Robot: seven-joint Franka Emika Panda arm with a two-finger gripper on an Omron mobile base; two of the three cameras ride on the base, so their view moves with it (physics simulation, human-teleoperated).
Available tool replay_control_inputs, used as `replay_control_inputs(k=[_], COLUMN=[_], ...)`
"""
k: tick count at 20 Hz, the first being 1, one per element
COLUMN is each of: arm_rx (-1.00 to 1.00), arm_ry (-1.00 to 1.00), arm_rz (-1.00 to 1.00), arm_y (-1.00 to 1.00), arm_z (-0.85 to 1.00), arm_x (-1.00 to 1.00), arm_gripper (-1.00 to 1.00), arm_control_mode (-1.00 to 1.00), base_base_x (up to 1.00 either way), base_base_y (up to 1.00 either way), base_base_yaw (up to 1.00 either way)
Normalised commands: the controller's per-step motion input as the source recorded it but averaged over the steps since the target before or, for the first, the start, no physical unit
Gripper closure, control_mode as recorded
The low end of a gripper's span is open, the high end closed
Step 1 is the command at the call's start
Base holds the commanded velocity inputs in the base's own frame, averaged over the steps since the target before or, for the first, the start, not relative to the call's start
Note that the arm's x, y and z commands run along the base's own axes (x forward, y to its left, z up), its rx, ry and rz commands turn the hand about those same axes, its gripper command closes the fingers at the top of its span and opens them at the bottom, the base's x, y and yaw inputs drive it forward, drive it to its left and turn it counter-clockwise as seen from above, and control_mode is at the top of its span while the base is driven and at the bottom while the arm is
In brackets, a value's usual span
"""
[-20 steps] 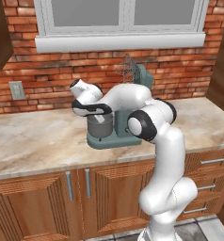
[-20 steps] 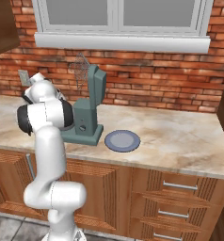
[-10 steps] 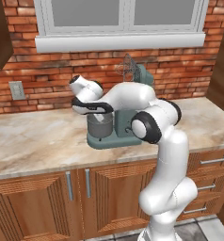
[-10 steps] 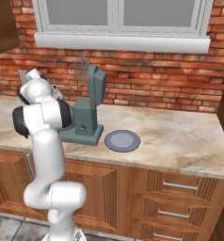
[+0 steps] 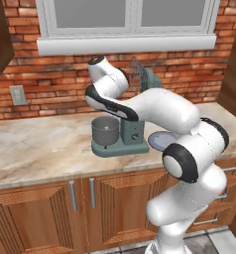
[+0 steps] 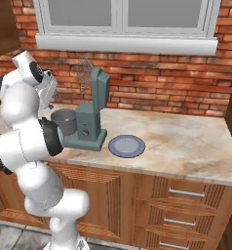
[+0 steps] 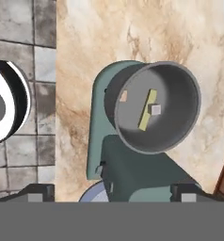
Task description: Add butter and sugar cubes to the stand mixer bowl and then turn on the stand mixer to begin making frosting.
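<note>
Butter (image 7: 147, 110) stick flat in bowl (image 7: 177, 75), long axis w/ mixer (image 7: 132, 174)

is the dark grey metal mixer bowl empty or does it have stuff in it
Not empty: the hand view shows a yellow butter stick and a small white cube inside the dark grey metal bowl.

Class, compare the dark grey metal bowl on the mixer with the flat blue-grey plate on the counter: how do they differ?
The dark grey metal bowl is deep and straight-sided; the flat blue-grey plate is shallow. The bowl sits on the teal-green mixer base; the plate lies on the marble counter. The bowl holds pieces; the plate is bare. Both are round.
</note>
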Motion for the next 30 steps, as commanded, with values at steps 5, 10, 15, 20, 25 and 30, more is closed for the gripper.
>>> replay_control_inputs(k=[5,10,15,20,25,30], arm_rx=[0.11,0.12,0.15,0.25,0.33,0.37], arm_ry=[-0.04,-0.01,0.00,0.00,0.00,0.00], arm_rz=[0.03,0.00,0.03,0.14,0.21,0.23], arm_y=[-0.91,-1.00,-1.00,-0.92,-0.64,-0.25], arm_z=[0.74,0.42,0.30,0.03,0.00,0.00], arm_x=[-0.86,-0.60,-0.26,0.19,0.60,0.86], arm_gripper=[-1.00,-1.00,-1.00,-1.00,-1.00,-1.00], arm_control_mode=[-1.00,-1.00,-1.00,-1.00,-1.00,-1.00], base_base_x=[0.00,0.00,0.00,0.00,0.00,0.00], base_base_y=[0.00,0.00,0.00,0.00,0.00,0.00], base_base_yaw=[0.00,0.00,0.00,0.00,0.00,0.00])
